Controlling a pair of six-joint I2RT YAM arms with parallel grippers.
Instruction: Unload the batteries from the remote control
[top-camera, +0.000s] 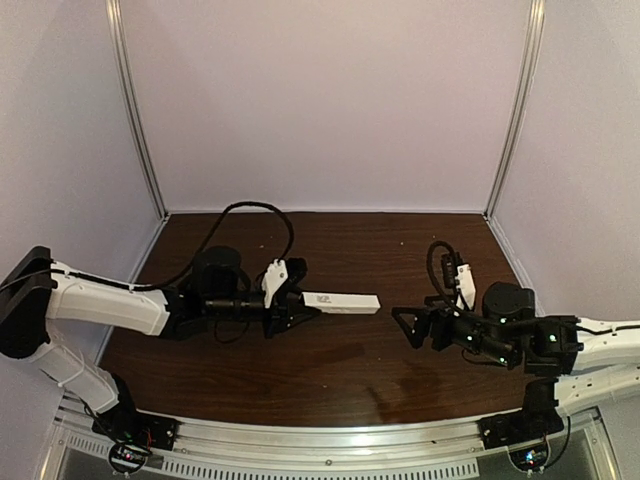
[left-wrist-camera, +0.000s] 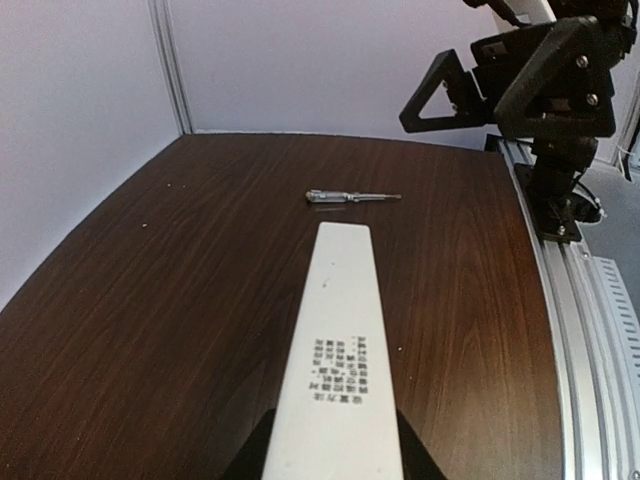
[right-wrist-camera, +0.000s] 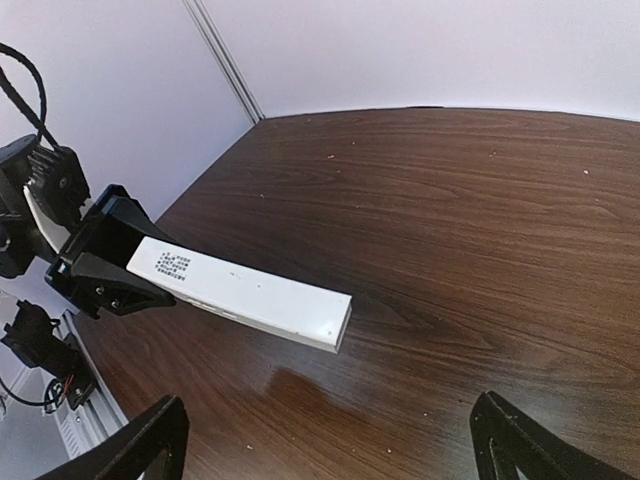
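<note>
A: Where's the slim white plastic remote control (top-camera: 342, 302)?
B: Centre of the overhead view, its left end clenched in the left gripper (top-camera: 298, 303), the rest jutting rightward above the dark wooden table (top-camera: 330, 380).
A: The right gripper (top-camera: 408, 328)?
B: Lower right, jaws spread wide, empty, well short of the free end.
A: Batteries?
B: None visible. I'd hold the left grip rigid and bring the right in square, so the bar can't twist while it is worked on.

A slim metal screwdriver (left-wrist-camera: 350, 197) lies flat on the dark wooden table (left-wrist-camera: 150, 300).
</note>
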